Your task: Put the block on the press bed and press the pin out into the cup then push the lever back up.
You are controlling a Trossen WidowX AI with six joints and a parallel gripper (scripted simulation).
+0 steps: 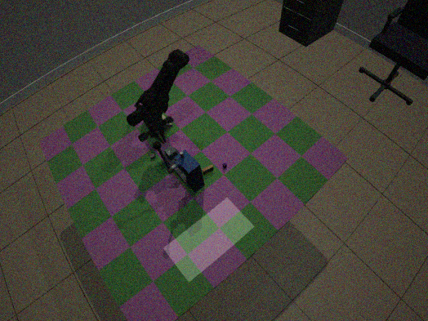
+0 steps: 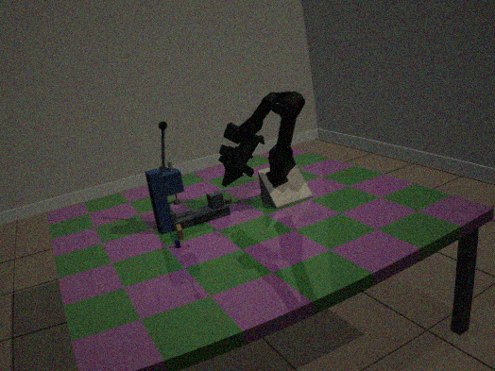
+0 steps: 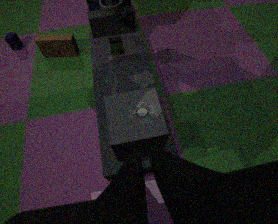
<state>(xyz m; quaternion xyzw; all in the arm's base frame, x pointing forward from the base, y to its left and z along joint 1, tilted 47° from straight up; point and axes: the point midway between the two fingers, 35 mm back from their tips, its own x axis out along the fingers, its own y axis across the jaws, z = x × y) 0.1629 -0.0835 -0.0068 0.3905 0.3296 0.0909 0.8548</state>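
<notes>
My claw [image 1: 162,139] [image 2: 224,184] [image 3: 144,155] has its fingers apart with nothing pinched between them, and its tips point down near the grey block [image 2: 214,200] [image 3: 135,120]. That block sits on the long dark bed [image 2: 200,215] [image 3: 102,80], at the end toward my base, with the round pale head of the pin [image 3: 142,111] showing on its top. It is well apart from the punch [image 2: 177,199], which hangs from the blue press [image 1: 190,167] [image 2: 161,201] at the bed's other end, so the pin is not under it. Between block and press, I see a dark rectangular opening [image 3: 116,46] in the bed. The lever [image 1: 162,155] [image 2: 162,148] stands upright above the press, its dark knob [image 1: 157,145] [image 2: 162,126] at the top. Beside the press, an orange-brown piece [image 1: 207,169] [image 2: 179,229] [image 3: 59,46] lies on the green and pink checkered table [image 1: 253,174] [image 2: 340,253] [image 3: 60,150], and a small dark purple piece [image 1: 225,166] [image 2: 178,244] [image 3: 14,41] is near it. I cannot make out the cup.
</notes>
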